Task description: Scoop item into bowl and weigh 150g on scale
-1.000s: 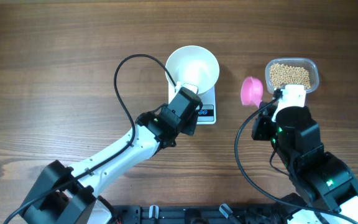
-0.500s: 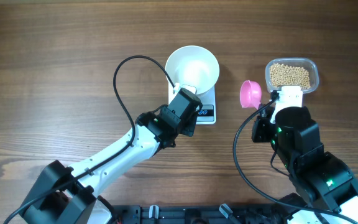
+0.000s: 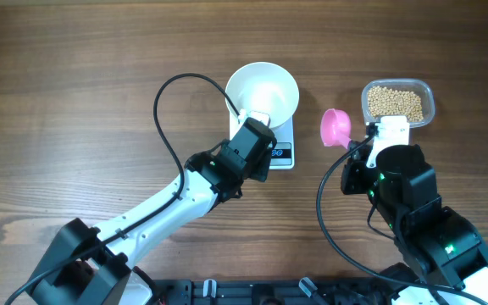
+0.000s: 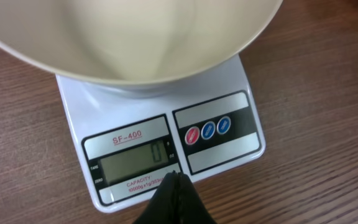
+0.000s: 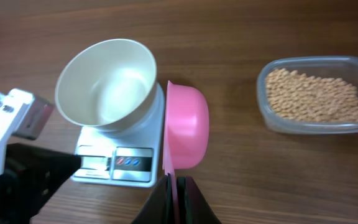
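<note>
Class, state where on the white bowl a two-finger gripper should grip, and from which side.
Grip the bowl by its thin rim, coming down from above, one finger inside, one outside. It sits upright and empty on the scale, its flaring wall likely too wide to span.

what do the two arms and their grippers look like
The left arm and right arm have white links and black joints, each with a looping black cable. The right one shows small green lights. The left gripper and right gripper end in black tapered fingers.

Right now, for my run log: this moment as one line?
left gripper: shut, over scale front | right gripper: shut on pink scoop | bowl: empty, on scale | beans: in tub
</note>
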